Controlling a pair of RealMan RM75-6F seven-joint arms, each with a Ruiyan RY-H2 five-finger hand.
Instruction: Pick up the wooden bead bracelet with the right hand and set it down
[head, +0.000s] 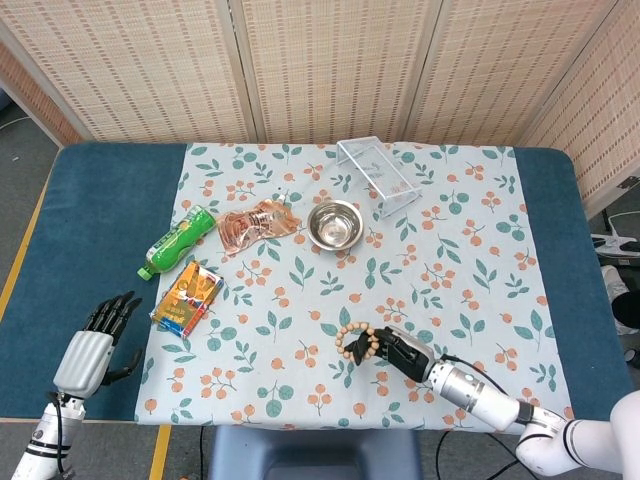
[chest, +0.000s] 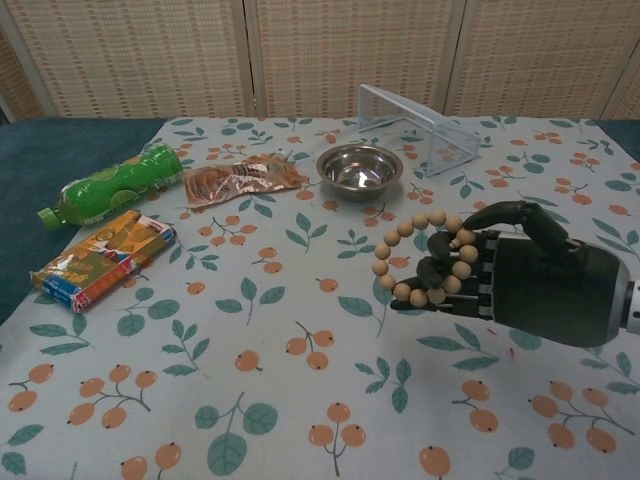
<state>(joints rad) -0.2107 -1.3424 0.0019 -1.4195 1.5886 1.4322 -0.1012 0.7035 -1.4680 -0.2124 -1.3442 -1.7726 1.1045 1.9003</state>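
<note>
- The right hand (chest: 520, 285) held the wooden bead bracelet (chest: 420, 258) looped over its curled fingers (chest: 445, 272), thumb arched above. That hooked hold looked chosen so the ring of beads could not slide off while carried.
- In the chest view the bracelet hung right of centre, apparently clear of the floral tablecloth (chest: 300, 300). So the pick-up seemed done and the set-down not yet made.
- The head view put the bracelet (head: 356, 341) low in the frame, below the steel bowl (head: 334, 224), at the right hand's (head: 400, 350) fingertips. Its height off the cloth could not be read there.
- Only the head view showed the left hand (head: 92, 345), lower left over the blue table edge (head: 90, 230), fingers spread, holding nothing. It appeared parked out of the way.
- Only the chest view showed the beads wrapping the fingers one by one.
</note>
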